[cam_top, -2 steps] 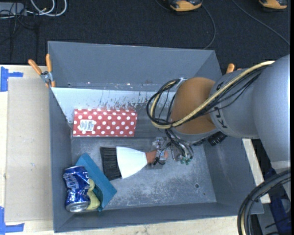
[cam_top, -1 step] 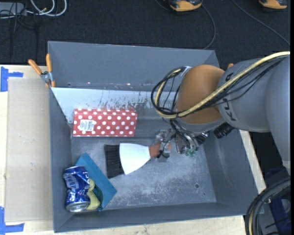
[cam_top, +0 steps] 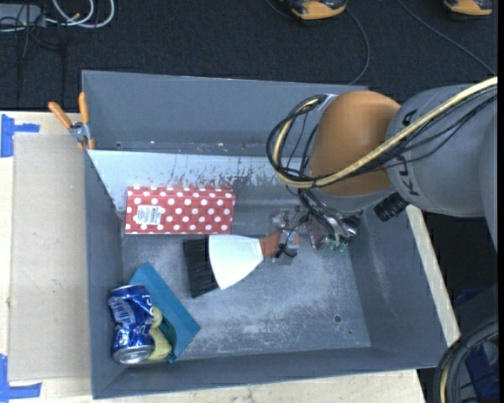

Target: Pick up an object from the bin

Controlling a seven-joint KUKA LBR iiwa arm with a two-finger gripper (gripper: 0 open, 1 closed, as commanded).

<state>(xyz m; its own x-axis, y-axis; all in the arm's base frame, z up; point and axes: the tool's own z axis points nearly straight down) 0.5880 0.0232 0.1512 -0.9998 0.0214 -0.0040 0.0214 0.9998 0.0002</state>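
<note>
The orange-covered wrist positions the jaws at the handle end of the white brush, frame centre; their state cannot be told. Judged step: grasping. Next: secure the handle, then lift vertically.

Red dotted box at back; crushed blue can touching blue cloth.

The grey bin holds five loose things, one of each kind. There is one red box with white dots. One brush, white-bodied with black bristles, lies just below the box. Well below the box's left end are one crushed blue can, one teal cloth and one small yellow piece (what it is cannot be told).
</note>
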